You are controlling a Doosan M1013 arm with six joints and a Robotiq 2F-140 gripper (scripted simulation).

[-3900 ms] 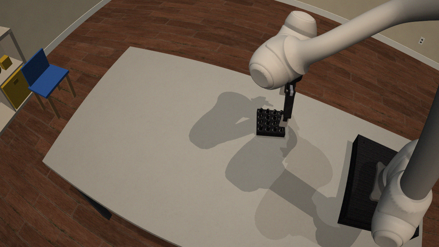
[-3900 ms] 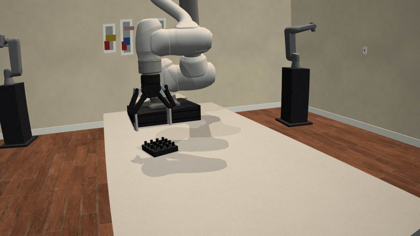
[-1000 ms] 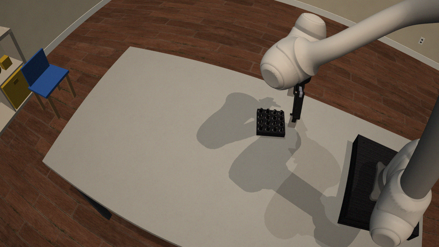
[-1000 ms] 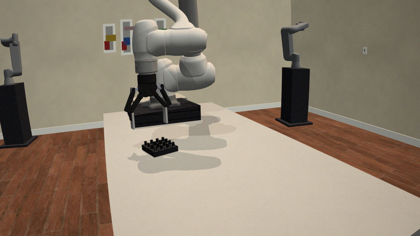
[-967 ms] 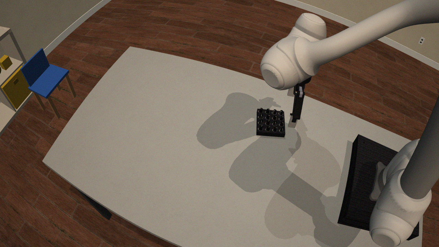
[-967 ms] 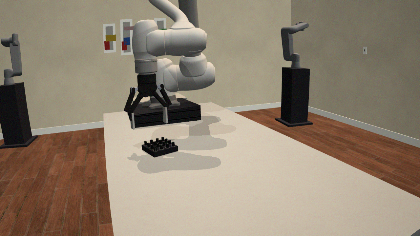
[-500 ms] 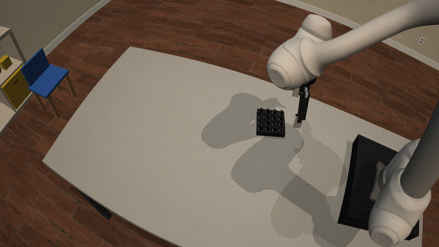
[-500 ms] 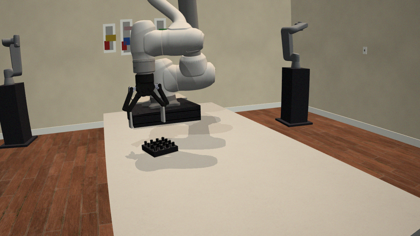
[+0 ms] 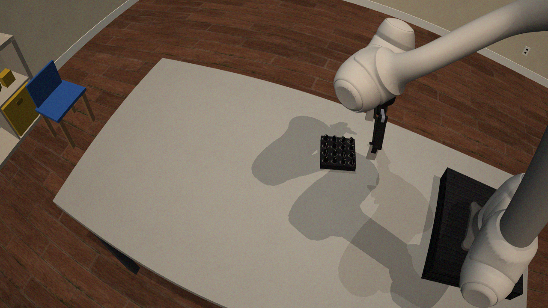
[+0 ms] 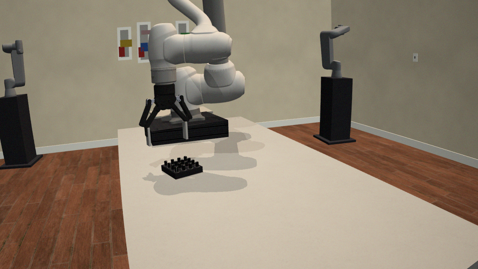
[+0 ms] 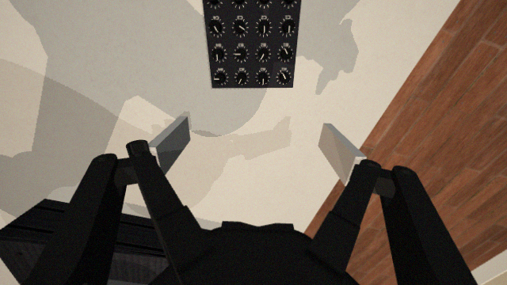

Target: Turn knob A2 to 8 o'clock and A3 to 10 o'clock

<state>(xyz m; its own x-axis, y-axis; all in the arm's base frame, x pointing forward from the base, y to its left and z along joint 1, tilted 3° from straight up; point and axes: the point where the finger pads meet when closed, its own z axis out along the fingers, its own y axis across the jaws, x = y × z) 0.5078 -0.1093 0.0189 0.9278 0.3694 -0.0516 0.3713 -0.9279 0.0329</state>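
Observation:
The black knob box (image 9: 338, 153) stands on its feet on the table, with a four-by-four grid of knobs. It also shows in the exterior view (image 10: 182, 167) and at the top of the wrist view (image 11: 252, 43), where its far row is cut off. In the wrist view the name tags lie on the far side of each knob, so the row nearest me (image 11: 252, 77) is the rear row. White lines show on the knobs; the names are too small to read. My gripper (image 11: 255, 131) (image 10: 166, 138) (image 9: 373, 149) is open and empty. It hangs above the table, beside the box on the robot-base side, touching nothing.
The robot's black base block (image 9: 456, 226) stands on the table behind the gripper (image 10: 188, 128). The table edge and wood floor (image 11: 436, 119) lie to one side. A blue chair (image 9: 57, 95) and two other arms on black pedestals (image 10: 335, 110) (image 10: 15, 130) stand off the table.

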